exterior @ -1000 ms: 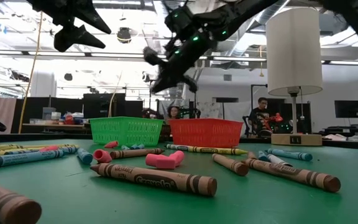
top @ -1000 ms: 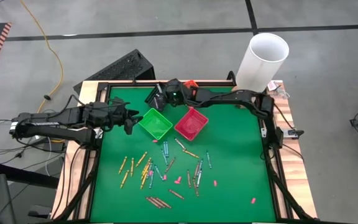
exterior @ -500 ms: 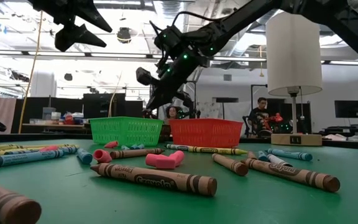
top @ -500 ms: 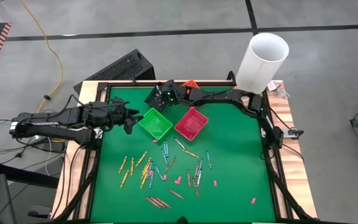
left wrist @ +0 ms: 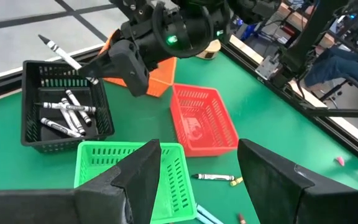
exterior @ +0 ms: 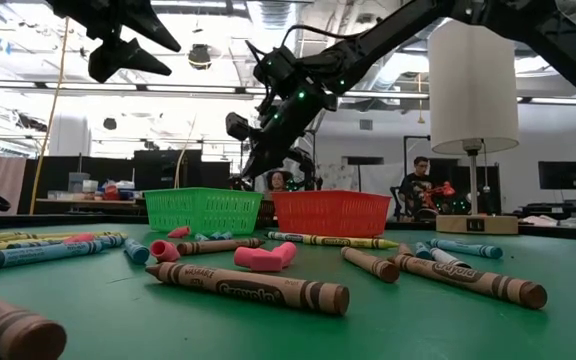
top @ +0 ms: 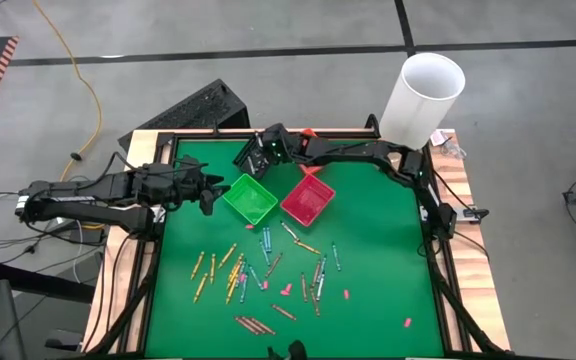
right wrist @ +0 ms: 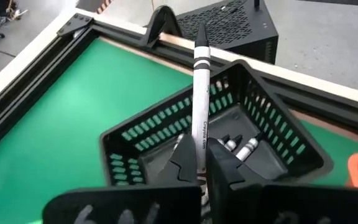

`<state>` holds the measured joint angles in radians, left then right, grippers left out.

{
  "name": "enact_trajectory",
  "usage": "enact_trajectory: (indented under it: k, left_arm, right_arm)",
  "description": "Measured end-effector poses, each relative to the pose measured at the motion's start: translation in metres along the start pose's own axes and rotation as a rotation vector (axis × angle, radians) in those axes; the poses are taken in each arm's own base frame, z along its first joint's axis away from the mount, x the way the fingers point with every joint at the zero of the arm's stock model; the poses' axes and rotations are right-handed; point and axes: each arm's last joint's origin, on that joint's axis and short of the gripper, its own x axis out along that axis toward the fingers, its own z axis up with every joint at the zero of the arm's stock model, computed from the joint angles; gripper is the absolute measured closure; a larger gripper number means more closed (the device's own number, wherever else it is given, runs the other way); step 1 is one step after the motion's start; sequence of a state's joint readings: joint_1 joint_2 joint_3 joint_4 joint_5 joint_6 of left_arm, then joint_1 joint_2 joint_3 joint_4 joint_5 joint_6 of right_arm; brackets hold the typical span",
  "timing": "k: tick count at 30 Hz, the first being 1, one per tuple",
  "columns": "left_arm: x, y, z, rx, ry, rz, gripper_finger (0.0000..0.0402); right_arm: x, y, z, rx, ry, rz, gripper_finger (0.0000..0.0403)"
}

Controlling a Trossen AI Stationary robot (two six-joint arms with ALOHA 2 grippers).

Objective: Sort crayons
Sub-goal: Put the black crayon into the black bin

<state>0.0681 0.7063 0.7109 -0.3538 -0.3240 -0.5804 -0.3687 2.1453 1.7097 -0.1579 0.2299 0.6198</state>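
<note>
The right tool (right wrist: 202, 163), having lowered a little, is now poising over the black bin (right wrist: 229, 134), pinching a white crayon (right wrist: 199, 106) for dropping; the left tool (left wrist: 197, 168) is hovering open above the green bin (left wrist: 114, 163) while other crayons (top: 258, 270) are littering the surface (top: 378, 280).

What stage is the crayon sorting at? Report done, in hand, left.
Done: several grey/white crayons lie in the black bin. In hand: the right end effector is shut on a white crayon above that bin. The left end effector hangs open over the green bin. Left: many loose crayons lie scattered on the green mat.
</note>
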Motion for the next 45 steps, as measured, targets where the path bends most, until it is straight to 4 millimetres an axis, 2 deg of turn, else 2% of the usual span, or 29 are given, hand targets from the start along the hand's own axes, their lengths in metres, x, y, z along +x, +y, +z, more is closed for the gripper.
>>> enact_trajectory:
  k: [5, 13, 18, 21, 26, 30, 34, 39, 42, 45]
  left_arm:
    - [0.000, 0.000, 0.000, 0.000, -0.001, 0.002, 0.0198]
    - [0.000, 0.000, 0.000, 0.000, -0.002, 0.002, 0.0198]
    - [0.000, 0.000, 0.000, 0.000, -0.002, 0.003, 0.0198]
    - [0.000, 0.000, 0.000, 0.000, -0.002, 0.003, 0.0198]
    - [0.000, 0.000, 0.000, 0.000, -0.001, 0.002, 0.0198]
    - [0.000, 0.000, 0.000, 0.000, 0.001, -0.001, 0.0198]
    - [0.000, 0.000, -0.001, 0.002, 0.006, 0.002, 0.0198]
    - [0.000, 0.001, -0.002, 0.001, 0.021, 0.011, 0.0198]
    - [0.000, 0.002, -0.003, 0.002, 0.028, 0.017, 0.0198]
    - [0.000, 0.002, -0.003, 0.001, 0.031, 0.019, 0.0198]
  right_arm:
    - [0.011, -0.007, -0.007, 0.005, 0.036, -0.007, 0.0363]
    - [0.011, -0.005, -0.008, -0.002, 0.043, 0.009, 0.0321]
    - [0.001, -0.001, 0.000, -0.036, 0.103, 0.150, 0.0315]
    - [-0.029, 0.015, 0.013, -0.109, 0.124, 0.248, 0.0315]
    - [-0.111, 0.043, 0.026, -0.299, 0.162, 0.316, 0.0315]
    - [-0.181, 0.057, 0.020, -0.398, 0.231, 0.296, 0.0316]
    - [-0.234, 0.069, -0.005, -0.445, 0.304, 0.195, 0.0316]
    - [-0.268, 0.087, -0.052, -0.426, 0.394, 0.079, 0.0316]
    - [-0.271, 0.098, -0.083, -0.421, 0.449, 0.024, 0.0316]
    - [-0.262, 0.106, -0.110, -0.427, 0.493, -0.019, 0.0312]
